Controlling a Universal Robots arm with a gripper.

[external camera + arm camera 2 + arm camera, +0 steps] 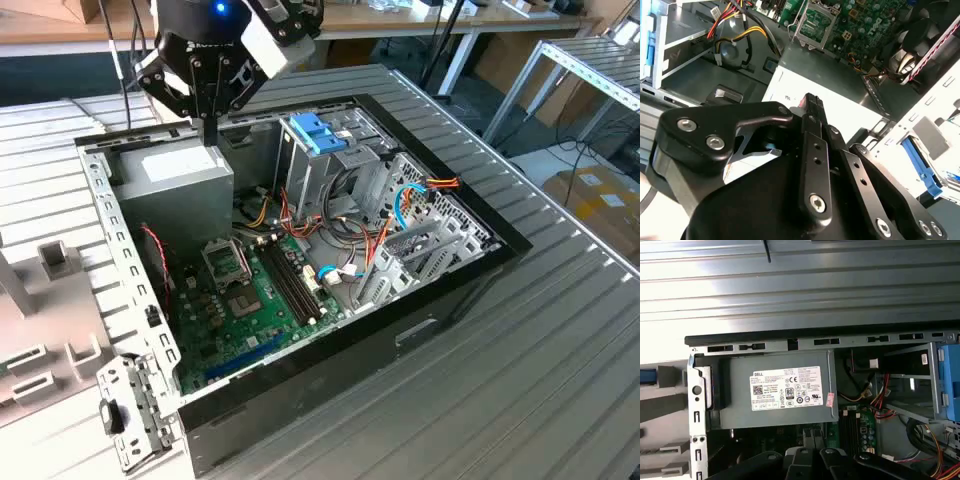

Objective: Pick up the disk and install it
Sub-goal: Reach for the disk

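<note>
My gripper [211, 138] hangs over the back corner of the open computer case [430, 300], just above the grey power supply [175, 170]. Its fingers stand together, shut, with nothing between them; in the second wrist view the fingertips [812, 101] point at the power supply's top [850, 107]. The first wrist view looks straight down on the power supply [780, 387] and its white sticker. The disk is at the right of the second wrist view. A blue plastic bracket [318, 130] sits on top of the drive cage, to the exterior view's right of my gripper.
The case holds a green motherboard [250, 300], coloured cable bundles [400, 200] and a metal drive cage [330, 170]. Grey fixtures [45, 300] stand on the ribbed table at the exterior view's left. The disk in its blue caddy [921, 165] lies outside the case wall.
</note>
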